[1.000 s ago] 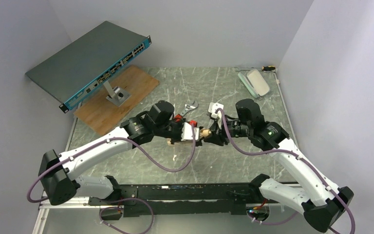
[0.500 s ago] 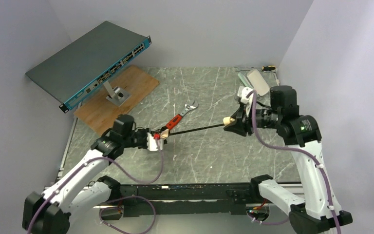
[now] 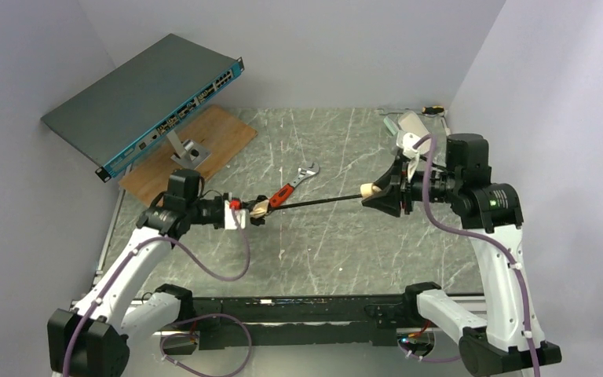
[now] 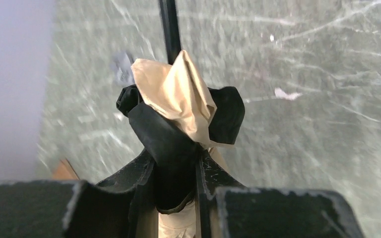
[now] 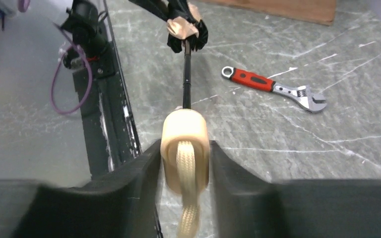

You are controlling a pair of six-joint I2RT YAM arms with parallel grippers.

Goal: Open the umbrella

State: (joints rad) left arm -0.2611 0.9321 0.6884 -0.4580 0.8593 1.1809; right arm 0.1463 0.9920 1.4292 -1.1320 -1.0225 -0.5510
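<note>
- My left jaws are clamped shut on the canopy end of the umbrella (image 3: pixel 314 203). In the left wrist view the crumpled fabric (image 4: pixel 178 99), cream-tan outside and black inside, bulges out just past my fingers (image 4: pixel 139 173), which pinch it with no gap showing.
- My right jaws are closed on the small cream knob handle (image 5: pixel 184 141) at the other end. It sits squarely between my two black fingers (image 5: pixel 144 168), both pressing its sides, and a braided cream cord (image 5: pixel 187 218) hangs from it towards the camera.
- The thin black shaft (image 5: pixel 186 74) runs straight from the knob handle to the bunched fabric held on the far side. From above it spans the gap between my two arms across the middle of the table (image 3: pixel 338 251).
- The canopy is bunched small, not spread.
- The umbrella slants up towards my right hand, its fabric end to my left and its knob handle to my right and slightly farther from my bases.
- A wrench (image 3: pixel 294 183) with a red grip lies flat on the table. From above its grip end appears just beside the fabric end, and in the right wrist view it rests off to one side of the shaft, not touching it.
- At the far left a network switch (image 3: pixel 145 98) is tilted on a stand above a wooden board (image 3: pixel 196 153).
- A pale mint-green case (image 3: pixel 414 129) lies at the far right corner, just behind my right arm.
</note>
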